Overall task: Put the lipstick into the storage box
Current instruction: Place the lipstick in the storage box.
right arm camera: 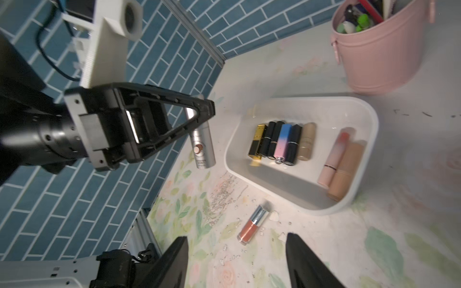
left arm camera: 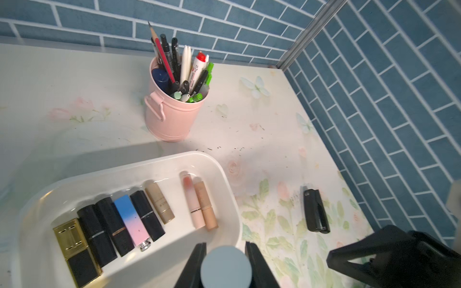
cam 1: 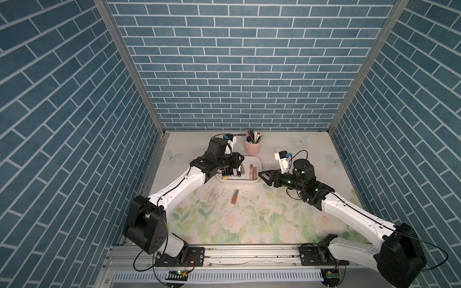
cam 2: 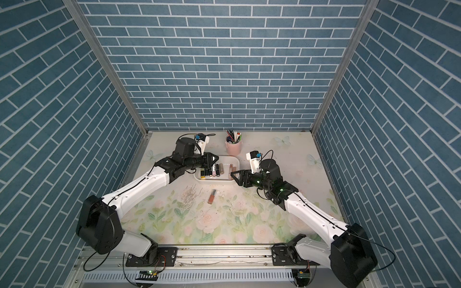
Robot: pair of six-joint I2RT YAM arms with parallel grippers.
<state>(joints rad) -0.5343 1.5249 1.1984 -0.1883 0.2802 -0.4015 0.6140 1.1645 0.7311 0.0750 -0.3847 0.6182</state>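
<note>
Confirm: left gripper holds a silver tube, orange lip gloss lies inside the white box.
No. The lip gloss lies on the table outside the white box, as the right wrist view shows. The left gripper does hold the silver tube.

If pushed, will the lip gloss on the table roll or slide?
The lip gloss lies on its side, so tipping seems unlikely. Its glossy tube may slip in a grip. Its cap seems flat-sided, so it probably slides.

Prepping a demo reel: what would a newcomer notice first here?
Left jaws clamp a silver lipstick over the white storage box, which already holds eight tubes. One coral lip gloss lies alone on the floral table, in front of the box.
</note>
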